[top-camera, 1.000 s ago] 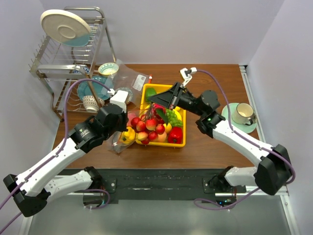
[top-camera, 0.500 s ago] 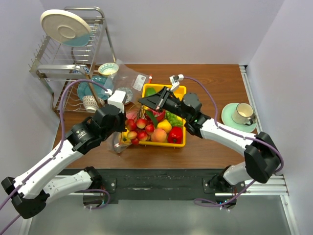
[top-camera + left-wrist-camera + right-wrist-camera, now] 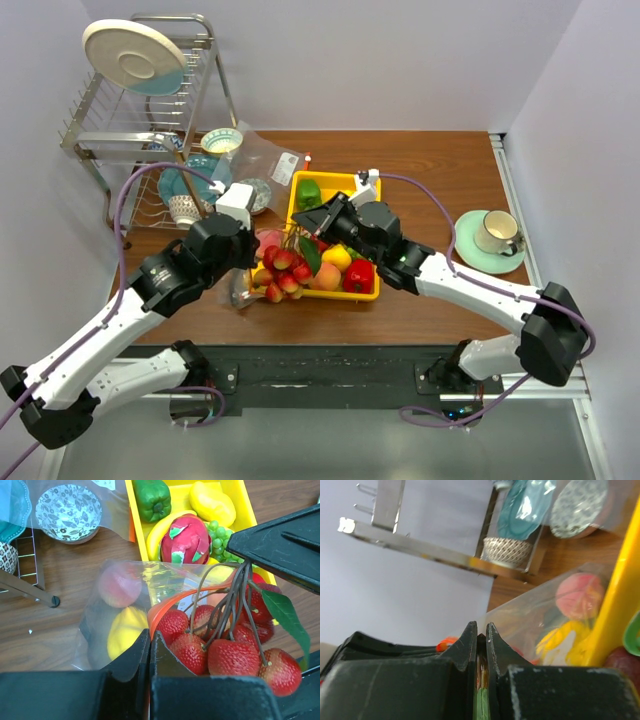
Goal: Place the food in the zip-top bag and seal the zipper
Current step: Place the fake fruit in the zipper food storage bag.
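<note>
My left gripper [image 3: 150, 636] is shut on the orange-red zipper [image 3: 159, 611] and holds the mouth of the zip-top bag [image 3: 100, 615] up; a peach [image 3: 119, 584] and a yellow fruit [image 3: 125, 630] lie inside. My right gripper [image 3: 481, 630] is shut on the stems and leaf of a bunch of red fruits [image 3: 220, 647], which hangs at the bag mouth. From above, the bunch [image 3: 283, 272] sits between the left gripper [image 3: 250, 262] and right gripper [image 3: 315, 228]. More food lies in the yellow tray [image 3: 370, 294]: green pepper [image 3: 152, 497], dragon fruit [image 3: 186, 542], grapes [image 3: 220, 532], red pepper [image 3: 358, 277].
A dish rack [image 3: 150, 110] with a plate and bowls stands at the back left. A flatter clear bag with a white label [image 3: 272, 160] lies to the left of the tray's back end. A cup on a green saucer [image 3: 495, 235] stands at the right. A patterned bowl [image 3: 70, 512] is near the bag.
My right gripper has swung left and down from above the tray, carrying the red bunch to the bag mouth. The left gripper has kept its hold on the zipper.
</note>
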